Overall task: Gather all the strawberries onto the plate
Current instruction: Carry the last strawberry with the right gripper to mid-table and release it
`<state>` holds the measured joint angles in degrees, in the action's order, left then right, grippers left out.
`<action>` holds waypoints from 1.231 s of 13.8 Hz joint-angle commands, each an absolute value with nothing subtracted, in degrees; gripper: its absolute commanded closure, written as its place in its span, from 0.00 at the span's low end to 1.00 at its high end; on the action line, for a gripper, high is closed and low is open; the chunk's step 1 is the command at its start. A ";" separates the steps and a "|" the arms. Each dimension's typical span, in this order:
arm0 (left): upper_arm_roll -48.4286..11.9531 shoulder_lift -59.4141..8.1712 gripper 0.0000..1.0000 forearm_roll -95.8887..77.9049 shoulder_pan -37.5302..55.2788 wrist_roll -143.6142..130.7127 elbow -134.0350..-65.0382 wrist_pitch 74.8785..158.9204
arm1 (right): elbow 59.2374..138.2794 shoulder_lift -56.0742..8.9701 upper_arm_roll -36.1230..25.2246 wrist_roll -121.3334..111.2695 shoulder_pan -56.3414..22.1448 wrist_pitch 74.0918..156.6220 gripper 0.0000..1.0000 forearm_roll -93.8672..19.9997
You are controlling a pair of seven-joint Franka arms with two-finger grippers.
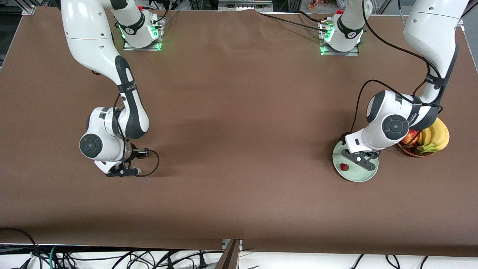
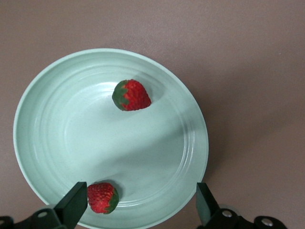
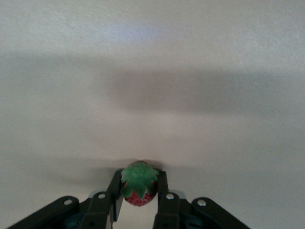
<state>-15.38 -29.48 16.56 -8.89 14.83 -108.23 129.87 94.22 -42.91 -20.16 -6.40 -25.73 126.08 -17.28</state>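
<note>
The right gripper (image 3: 138,196), low over bare table (image 1: 231,149), is clamped on a strawberry (image 3: 138,185) (leafy top facing the wrist camera). The left gripper (image 2: 141,206) hangs with fingers spread over the plate (image 2: 52,86), two strawberries (image 2: 131,95) below it.

You had a table (image 1: 239,149) covered edge to edge in plain brown cloth, faintly creased. Directly on it, toward the left arm's end, sat the pale mint-green plate (image 1: 368,175), and just beside that, slightly farther from the front camera, a brown wicker basket (image 1: 412,152) holding bananas (image 1: 437,136) and a red apple (image 1: 412,136). Along the edge farthest from the front camera, you had the two arm bases (image 1: 142,35) bolted down on their mounting plates, glowing green, with black cables trailing off the cloth there.
</note>
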 commanded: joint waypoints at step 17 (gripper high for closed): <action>-16.08 -29.00 0.00 12.74 -9.49 16.52 -105.92 127.62 | 58.62 -62.92 -4.83 54.84 -51.58 150.71 0.84 -17.84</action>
